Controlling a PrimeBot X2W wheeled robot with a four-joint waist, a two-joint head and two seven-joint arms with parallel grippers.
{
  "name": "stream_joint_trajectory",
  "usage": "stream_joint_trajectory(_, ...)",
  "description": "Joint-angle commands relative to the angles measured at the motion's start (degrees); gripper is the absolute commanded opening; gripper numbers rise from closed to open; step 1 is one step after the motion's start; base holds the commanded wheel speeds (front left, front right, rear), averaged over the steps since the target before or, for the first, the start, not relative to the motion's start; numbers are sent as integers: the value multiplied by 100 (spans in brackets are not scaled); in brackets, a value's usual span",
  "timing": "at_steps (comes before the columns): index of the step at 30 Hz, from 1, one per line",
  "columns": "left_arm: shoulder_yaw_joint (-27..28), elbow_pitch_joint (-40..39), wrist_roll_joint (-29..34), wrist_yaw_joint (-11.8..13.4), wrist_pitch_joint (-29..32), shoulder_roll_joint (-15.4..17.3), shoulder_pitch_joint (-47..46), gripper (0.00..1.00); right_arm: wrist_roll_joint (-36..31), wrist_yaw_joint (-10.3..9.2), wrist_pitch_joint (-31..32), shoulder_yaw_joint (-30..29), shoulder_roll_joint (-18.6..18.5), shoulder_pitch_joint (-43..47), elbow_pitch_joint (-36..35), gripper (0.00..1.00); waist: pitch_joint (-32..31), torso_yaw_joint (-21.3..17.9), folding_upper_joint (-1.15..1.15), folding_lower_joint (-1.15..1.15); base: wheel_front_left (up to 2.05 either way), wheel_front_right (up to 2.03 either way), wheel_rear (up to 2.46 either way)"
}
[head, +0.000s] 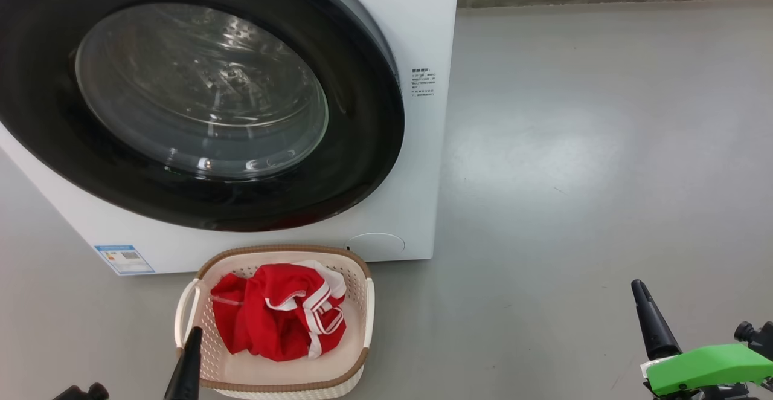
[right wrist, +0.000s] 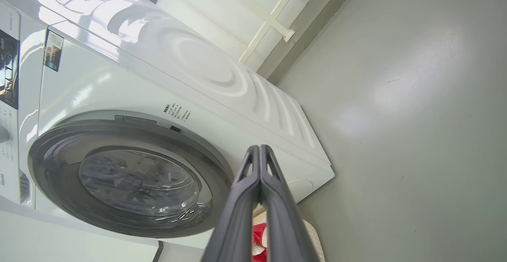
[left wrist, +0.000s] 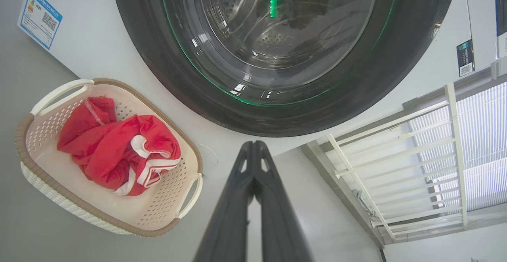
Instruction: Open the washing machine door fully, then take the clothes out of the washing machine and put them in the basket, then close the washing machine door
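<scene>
We judge all 3 steps done: the clothes [head: 278, 318] lie in the basket [head: 281, 248] and the door [head: 199, 104] looks closed. The left end effector [left wrist: 253, 147] and right end effector [right wrist: 259, 151] have fingers pressed together, holding nothing.

Holds the left hand [head: 194, 331] low by the near left corner of the basket [head: 278, 249], its two long dark fingers pressed flat together along their length, tips meeting, nothing between them. Points that hand up and away, toward the basket's far side. Holds the right hand [head: 638, 286] well to the right of the basket, fingers likewise closed into a single dark spike, empty, leaning slightly toward the basket. Carries a bright green housing [head: 706, 368] at the right wrist, with black fittings [head: 752, 333] just beyond it, farther from the basket.
</scene>
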Motion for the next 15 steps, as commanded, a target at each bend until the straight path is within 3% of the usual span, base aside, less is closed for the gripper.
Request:
stream_joint_trajectory(1, 172, -164, -169, -24, 39, 62, -289, 0, 146, -3, 50, 23, -53, -280, -157, 0, -3, 0, 0, 0, 0, 0, 0)
stream_joint_trajectory(15, 251, -178, -1019, -28, 276, 41, -376, 0, 916, -4, 284, -36, -47, -402, -168, 0, -30, -6, 0, 0, 0, 0, 0)
